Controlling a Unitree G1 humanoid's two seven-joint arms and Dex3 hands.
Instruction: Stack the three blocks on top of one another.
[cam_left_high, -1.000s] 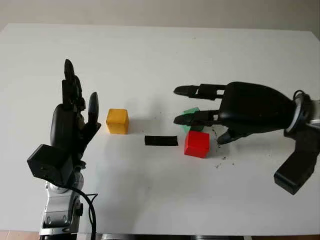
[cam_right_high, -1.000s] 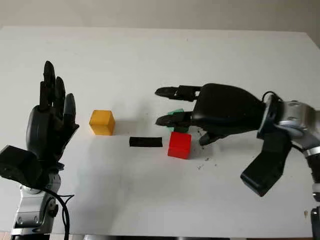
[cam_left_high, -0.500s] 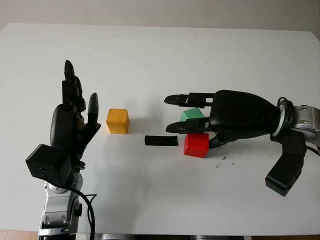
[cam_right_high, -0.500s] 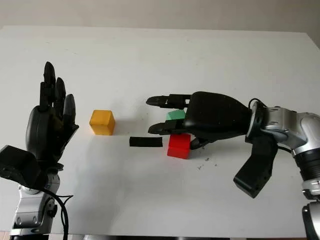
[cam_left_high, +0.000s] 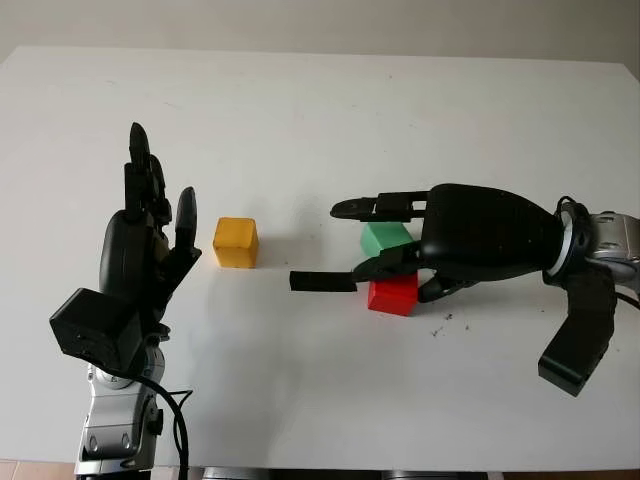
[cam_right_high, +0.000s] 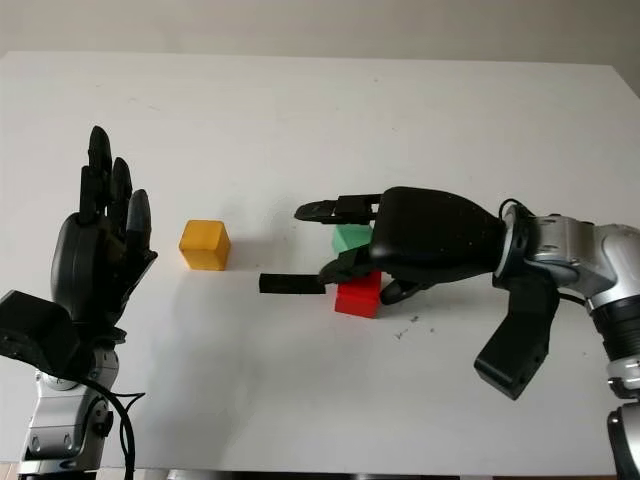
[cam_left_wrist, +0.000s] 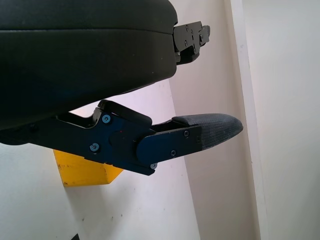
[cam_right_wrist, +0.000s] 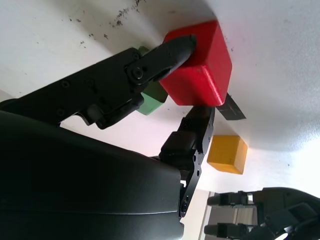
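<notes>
Green block (cam_left_high: 385, 237) and red block (cam_left_high: 394, 294) partly, perhaps half, behind right hand (cam_left_high: 400, 250)

Both hands are black, with smooth round shells and thin jointed fingers. The left hand (cam_left_high: 140, 250) sits on a silver wrist with a black box and a black cable. The right hand (cam_left_high: 470, 235) has a silver wrist too. Small screws hold the fingers (cam_left_wrist: 170, 142) together.

A white tabletop (cam_left_high: 300, 120) carries a flat black strip (cam_left_high: 322, 281) near its middle, and a scatter of small dark specks (cam_left_high: 442, 322) lies further right
</notes>
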